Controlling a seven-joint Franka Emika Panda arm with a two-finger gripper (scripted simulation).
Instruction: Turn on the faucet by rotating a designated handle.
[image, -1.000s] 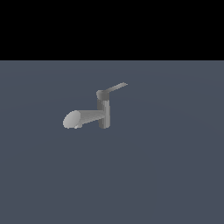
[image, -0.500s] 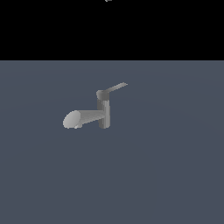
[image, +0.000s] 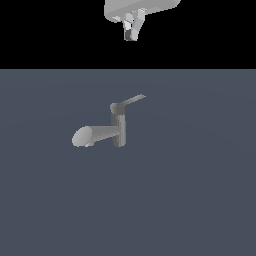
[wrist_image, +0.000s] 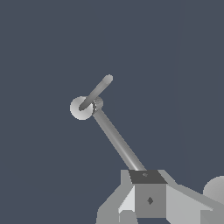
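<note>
1. The faucet (image: 116, 131) stands near the middle of the worktop (image: 200, 200), its spout ending in an oval
2. The handle (image: 131, 101) slants up from the post cap
3. The end effector (image: 132, 27) hangs high above, well apart; whether its fingers are spread cannot be told

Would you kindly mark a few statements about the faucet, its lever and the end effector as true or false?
1. The end effector is gripping the handle. False: it hangs well above, touching nothing.
2. The handle slants upward from the top of the faucet's post. True.
3. The spout points toward the exterior view's right. False: its oval end faces that view's left.
4. The handle is much thinner than the spout. True.
5. The faucet lies toppled on its side. False: its post stands upright.
</note>
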